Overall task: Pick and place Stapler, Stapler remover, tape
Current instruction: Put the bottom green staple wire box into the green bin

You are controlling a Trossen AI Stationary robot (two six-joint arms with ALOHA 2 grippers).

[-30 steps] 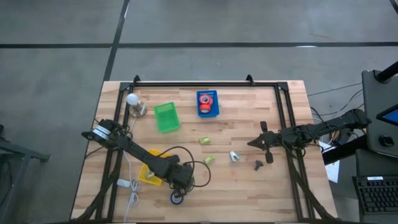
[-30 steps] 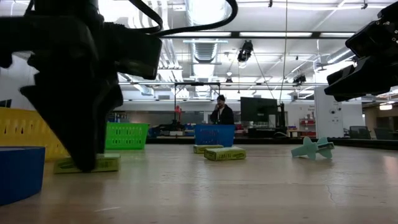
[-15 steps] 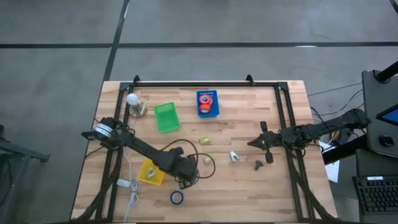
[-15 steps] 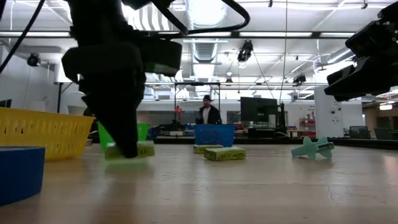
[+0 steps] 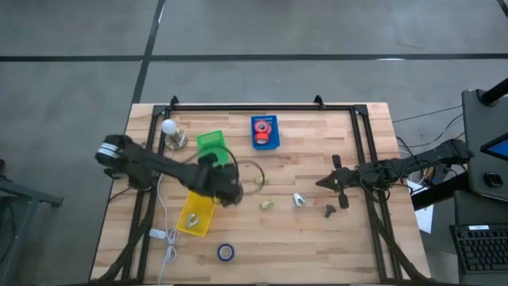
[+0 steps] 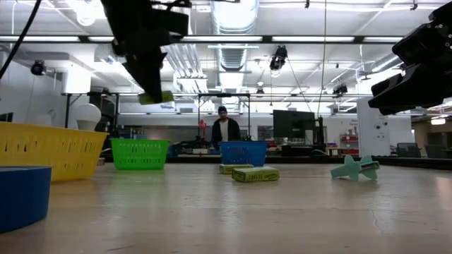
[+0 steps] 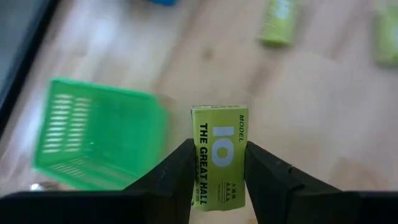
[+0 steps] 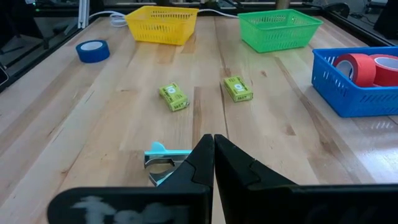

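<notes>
Blue tape (image 5: 226, 252) flat on table; red rolls (image 5: 263, 131) in blue bin (image 5: 274, 143).

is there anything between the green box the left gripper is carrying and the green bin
Nothing visible. The left gripper holds the green box clear above the table, right beside the green bin, with only bare wood between them. The other two green boxes lie farther out, off that path.
</notes>
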